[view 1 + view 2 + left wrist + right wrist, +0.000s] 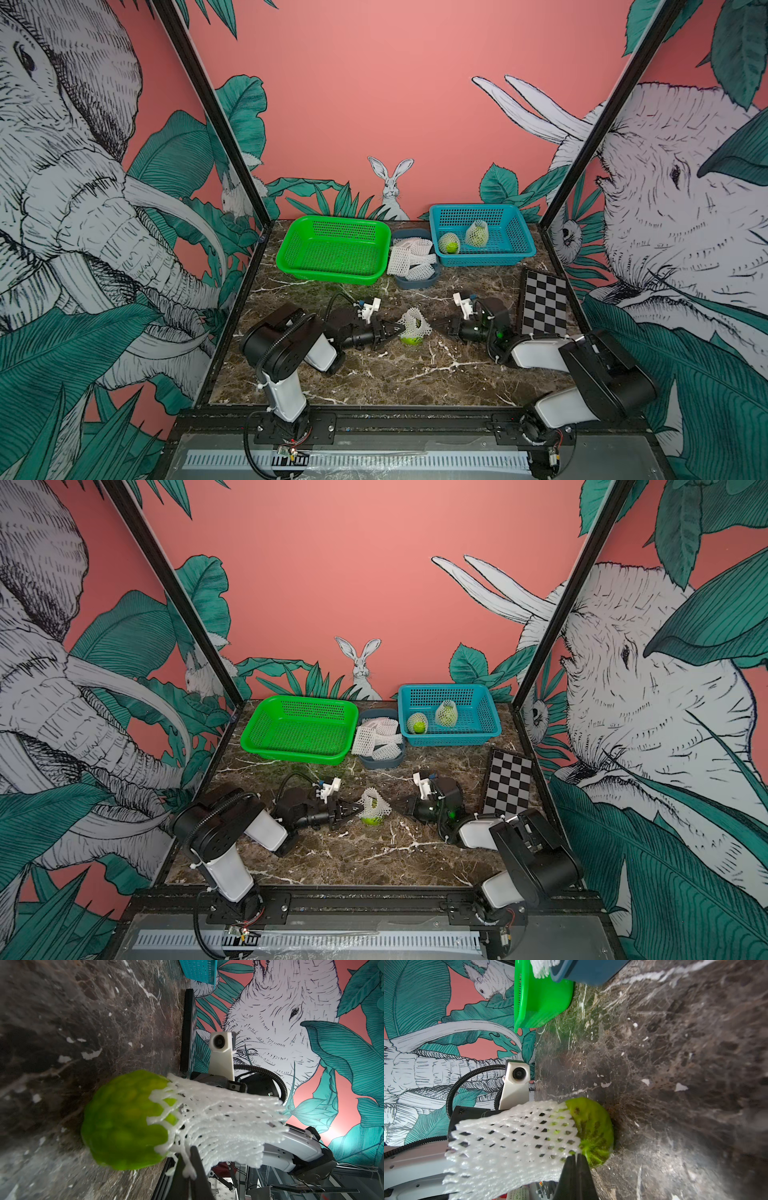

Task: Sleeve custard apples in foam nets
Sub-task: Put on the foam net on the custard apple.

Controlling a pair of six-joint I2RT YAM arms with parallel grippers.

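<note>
The left gripper is closed, pinching the edge of a net at its tips. The net half covers a custard apple on the table. The right gripper faces them, closed and empty, its tips near the net.

At the back of the counter: left basket, tub of nets beside it, right basket holding two custard apples. Nearer me, a custard apple partly in a net lies between my left gripper and right gripper.
</note>
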